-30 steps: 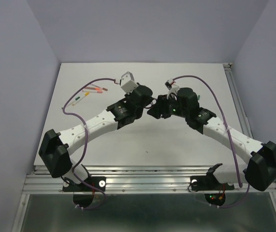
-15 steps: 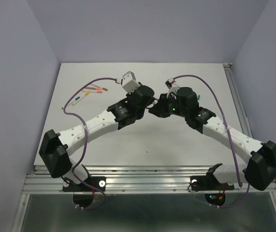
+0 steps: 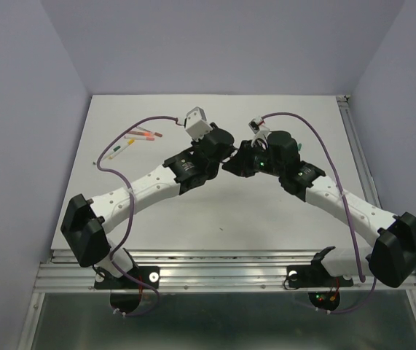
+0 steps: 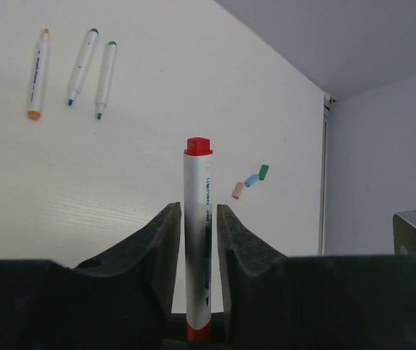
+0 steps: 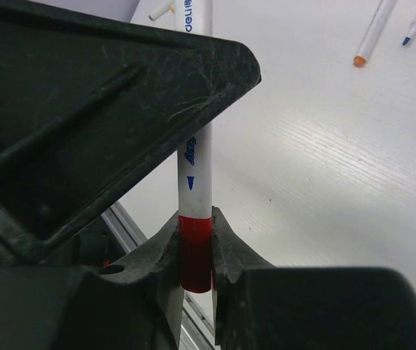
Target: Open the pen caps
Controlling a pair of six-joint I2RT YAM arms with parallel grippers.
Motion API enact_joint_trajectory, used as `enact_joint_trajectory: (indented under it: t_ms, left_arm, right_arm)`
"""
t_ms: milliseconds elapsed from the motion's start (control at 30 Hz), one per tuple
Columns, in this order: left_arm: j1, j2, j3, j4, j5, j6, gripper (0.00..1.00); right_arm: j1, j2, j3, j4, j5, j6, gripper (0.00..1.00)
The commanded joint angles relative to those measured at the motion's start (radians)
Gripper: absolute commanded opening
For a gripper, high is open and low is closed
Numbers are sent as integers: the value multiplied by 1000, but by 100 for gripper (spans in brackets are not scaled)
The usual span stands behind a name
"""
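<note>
Right claw (image 5: 195, 216) clamps red cap (image 5: 194, 255) lengthwise; pen (image 5: 194, 179) points outward.

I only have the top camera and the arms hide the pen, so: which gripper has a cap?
Observer: The right gripper is shut on the red cap at one end, not pulled off yet.
Operator: And the left?
Observer: The pen stands inside the left gripper; whether its jaws squeeze, I cannot tell.
Operator: Any caps off?
Observer: Three loose caps, orange, blue, green, lie close together on the table.
</note>
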Motion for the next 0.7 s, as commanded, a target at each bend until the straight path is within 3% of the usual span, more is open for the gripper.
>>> enact_joint_trajectory:
  t_ms: [0,100,133,300,533,667]
  left_arm:
    - [-5,0,52,4,-29,13,32]
    - [-5,-1,49,4,-36,14,21]
    - [-5,-1,49,4,-43,11,0]
    - [44,-11,49,62,-119,88,0]
    - [329,38,12,191,-34,126,0]
    - [392,101,68,179,-11,161,0]
  right_arm:
    - [7,-27,46,100,-70,31,1]
    - [7,-35,39,120,-96,44,1]
    - [7,-39,36,125,-102,53,1]
    - [7,-68,-9,97,-171,56,1]
    - [21,-180,-188,137,-294,105,1]
    - [21,-236,-231,105,-256,90,1]
